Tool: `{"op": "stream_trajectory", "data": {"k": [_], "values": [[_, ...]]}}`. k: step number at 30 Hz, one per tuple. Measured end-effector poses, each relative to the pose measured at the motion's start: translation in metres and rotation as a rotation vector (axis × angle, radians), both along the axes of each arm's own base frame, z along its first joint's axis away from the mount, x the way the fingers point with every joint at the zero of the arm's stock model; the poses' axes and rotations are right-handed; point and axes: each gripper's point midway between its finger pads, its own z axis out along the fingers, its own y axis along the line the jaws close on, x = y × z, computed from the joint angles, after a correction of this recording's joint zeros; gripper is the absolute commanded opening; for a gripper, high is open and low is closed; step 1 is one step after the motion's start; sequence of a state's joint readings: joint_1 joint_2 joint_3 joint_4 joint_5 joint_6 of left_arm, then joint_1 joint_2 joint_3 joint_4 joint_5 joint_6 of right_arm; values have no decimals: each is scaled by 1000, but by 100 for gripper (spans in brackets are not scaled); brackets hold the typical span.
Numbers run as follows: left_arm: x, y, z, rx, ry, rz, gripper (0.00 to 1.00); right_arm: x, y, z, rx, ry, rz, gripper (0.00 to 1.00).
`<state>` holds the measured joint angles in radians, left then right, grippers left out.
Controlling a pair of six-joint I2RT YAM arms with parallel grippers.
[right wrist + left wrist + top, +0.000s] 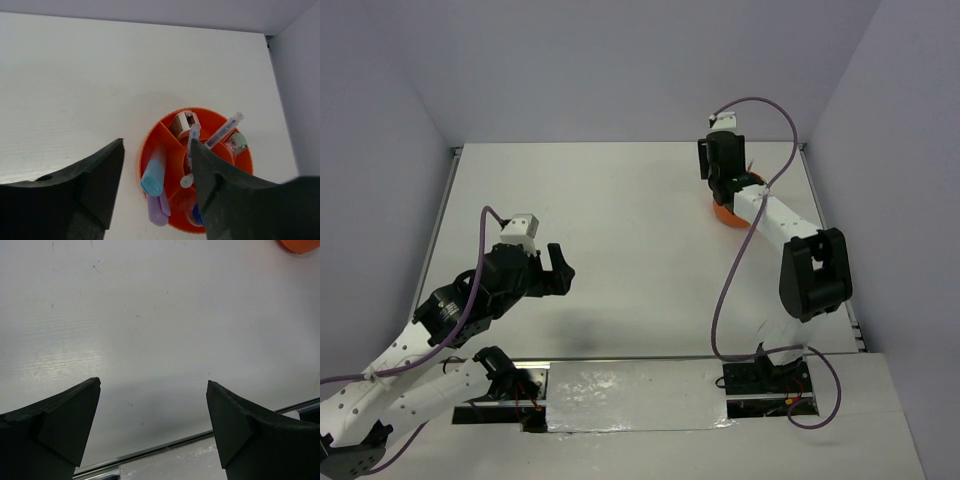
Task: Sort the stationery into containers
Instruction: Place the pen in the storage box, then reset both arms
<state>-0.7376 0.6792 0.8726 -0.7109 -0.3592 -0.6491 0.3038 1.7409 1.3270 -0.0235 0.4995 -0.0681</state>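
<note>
The round orange organiser stands under my right gripper, which is open and empty just above it. Its compartments hold a blue marker, a purple marker, a white sharpener-like piece, thin clear pens and a green-capped piece. In the top view only an orange edge of the organiser shows under the right gripper. My left gripper is open and empty over bare table at the near left. An orange sliver of the organiser shows at the top right of the left wrist view.
The white table is bounded by grey walls on the left, back and right. A metal rail runs along the table's near edge. The right wall is close beside the organiser.
</note>
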Motion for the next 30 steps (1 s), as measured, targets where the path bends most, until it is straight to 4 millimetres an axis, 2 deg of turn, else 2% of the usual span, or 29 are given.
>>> {"op": "stream_trajectory", "data": {"k": [2, 4, 7, 10, 13, 16, 19, 24, 30], "values": [[1, 0, 0, 3, 0, 4, 99, -7, 4, 13, 21, -12, 23, 92], [2, 2, -3, 14, 6, 14, 99, -19, 13, 33, 49, -34, 54, 100], [6, 8, -7, 45, 17, 55, 99, -51, 37, 75, 117, -91, 138, 100], [13, 21, -11, 96, 40, 134, 99, -106, 52, 124, 231, -193, 235, 100], [19, 31, -13, 143, 54, 200, 99, -164, 46, 159, 321, -290, 287, 100], [21, 43, -11, 184, 54, 250, 99, -212, 32, 186, 396, -370, 314, 100], [25, 54, 6, 214, 1, 284, 99, -250, 16, 193, 448, -411, 326, 100], [19, 80, 38, 203, -126, 354, 99, -297, -1, 173, 488, -379, 342, 100], [-2, 102, 45, 113, -236, 378, 99, -338, -9, 158, 517, -386, 414, 100]]}}
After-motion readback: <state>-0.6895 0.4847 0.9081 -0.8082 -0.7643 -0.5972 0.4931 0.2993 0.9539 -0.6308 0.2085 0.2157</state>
